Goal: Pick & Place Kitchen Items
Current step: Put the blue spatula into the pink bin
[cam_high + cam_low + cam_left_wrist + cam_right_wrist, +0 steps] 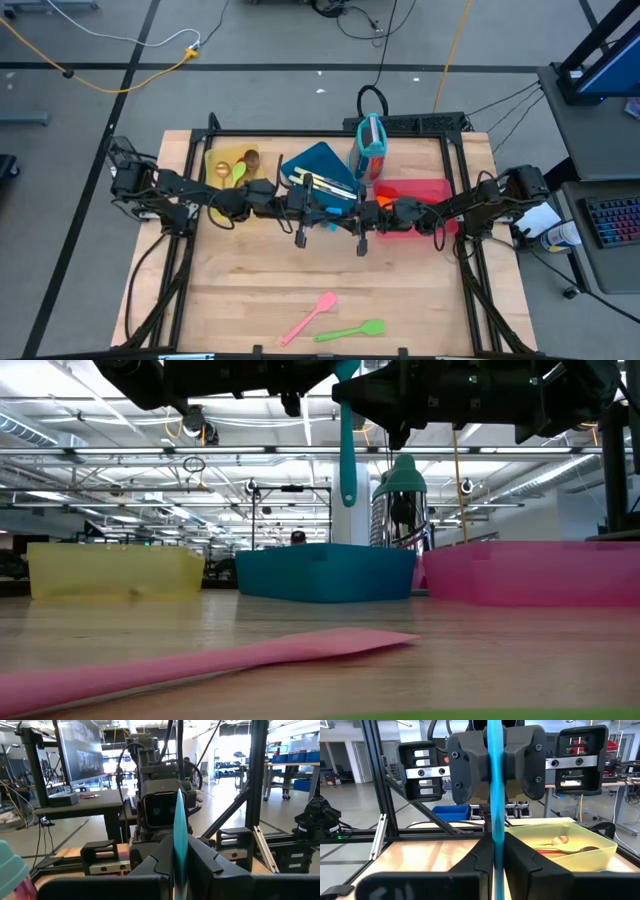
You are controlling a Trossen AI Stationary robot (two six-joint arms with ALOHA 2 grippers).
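Note:
A slim teal utensil [347, 450] hangs upright in the air above the blue tray [318, 163], between my two arms, which reach level toward each other. My left gripper [179, 870] and my right gripper [495, 865] are both shut on it, face to face. Its rounded lower end [348, 498] hangs free. A pink spatula [311, 316] and a green spoon [352, 330] lie flat on the table near its near edge. A wooden spoon [248, 160] and a green spoon [238, 172] lie in the yellow tray [214, 163]. My left gripper pinches the teal utensil's thin blade [179, 835] between its two fingers, coming level from the table's left. The utensil stands upright, lifted clear of the table. My right gripper pinches the same utensil [495, 820] between its two fingers [520, 865], coming level from the table's right, just opposite the left gripper's fingers [525, 760]. The utensil stays upright and hangs below the hold.
An upright teal-topped metal grater stands behind the trays. The red tray [420, 192] lies under my right arm with an orange item in it. Black frame rails [190, 200] run along the table's sides. Bare wood lies between the trays and the two near utensils.

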